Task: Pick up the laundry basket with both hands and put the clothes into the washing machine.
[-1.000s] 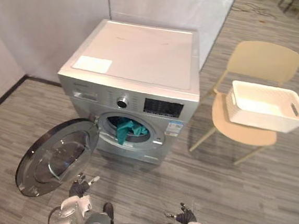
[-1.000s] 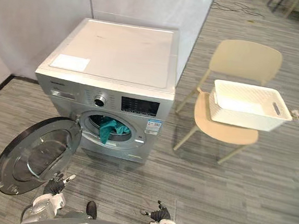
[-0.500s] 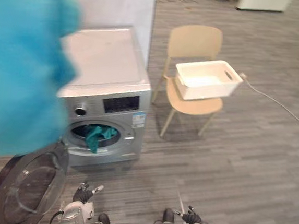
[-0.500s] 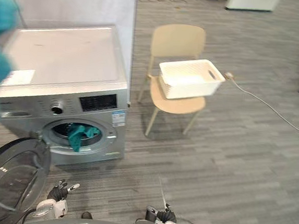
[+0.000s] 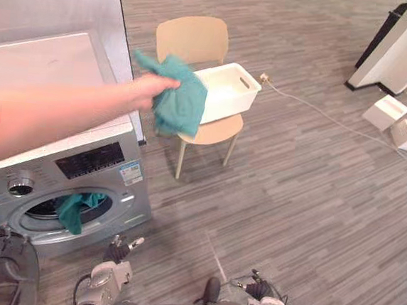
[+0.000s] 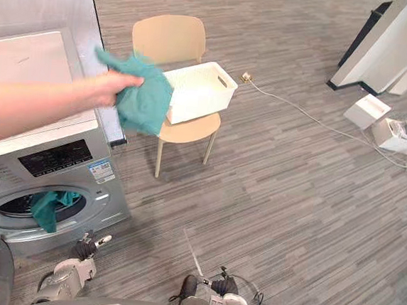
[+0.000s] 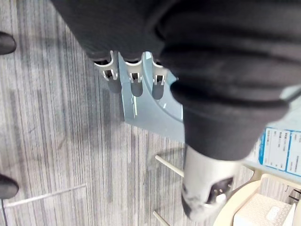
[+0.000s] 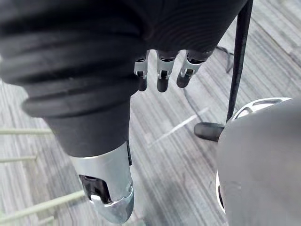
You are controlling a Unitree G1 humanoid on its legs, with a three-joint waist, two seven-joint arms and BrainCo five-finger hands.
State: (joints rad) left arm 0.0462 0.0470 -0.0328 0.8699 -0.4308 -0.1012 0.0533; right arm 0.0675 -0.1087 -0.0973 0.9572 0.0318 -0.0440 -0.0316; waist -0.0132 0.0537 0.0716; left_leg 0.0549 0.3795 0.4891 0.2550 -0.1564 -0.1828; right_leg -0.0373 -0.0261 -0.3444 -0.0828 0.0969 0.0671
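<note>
Well short of the chair (image 5: 192,41), the robot stands empty-handed.
A green cloth (image 5: 76,209) trails from the washing machine (image 5: 81,163) drum; the left hand (image 5: 114,255) hangs slack and empty. A person's hand (image 5: 152,89) holds a second cloth (image 5: 180,106) beside the white basket (image 5: 225,110) on the chair; the right hand (image 5: 257,291) hangs likewise. Probably best to let that arm clear, face the chair squarely, and grip both basket ends evenly.

Left hand (image 7: 134,76), right hand (image 8: 161,70): silver fingers (image 7: 109,74), black ribbed covers (image 8: 70,56).
</note>
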